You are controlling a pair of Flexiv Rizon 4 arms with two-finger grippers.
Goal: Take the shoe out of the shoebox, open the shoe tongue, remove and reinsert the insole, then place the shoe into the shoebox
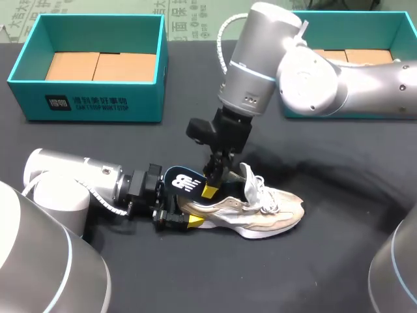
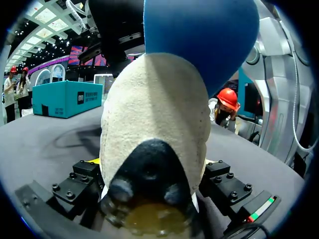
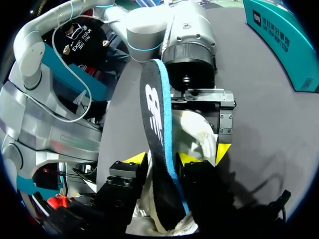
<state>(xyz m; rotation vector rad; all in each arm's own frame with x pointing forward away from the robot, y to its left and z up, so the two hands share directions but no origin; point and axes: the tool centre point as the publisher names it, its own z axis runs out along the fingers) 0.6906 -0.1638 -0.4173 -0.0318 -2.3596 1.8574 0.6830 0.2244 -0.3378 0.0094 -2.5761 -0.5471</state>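
While the shoe (image 1: 260,212) sits on the table (image 1: 326,274), left gripper (image 1: 187,216) is clamped on its heel, both sides. Right gripper (image 1: 212,186) is pinched tight on the insole (image 1: 182,182), which sticks up out of the shoe btw its tips.

Two teal shoeboxes on the bench (image 1: 326,261): a left shoebox (image 1: 98,101) and a right shoebox (image 1: 352,29). One shoe (image 1: 260,212). One insole (image 1: 186,182). Two pincers: left pincer (image 1: 186,218), right pincer (image 1: 212,186).
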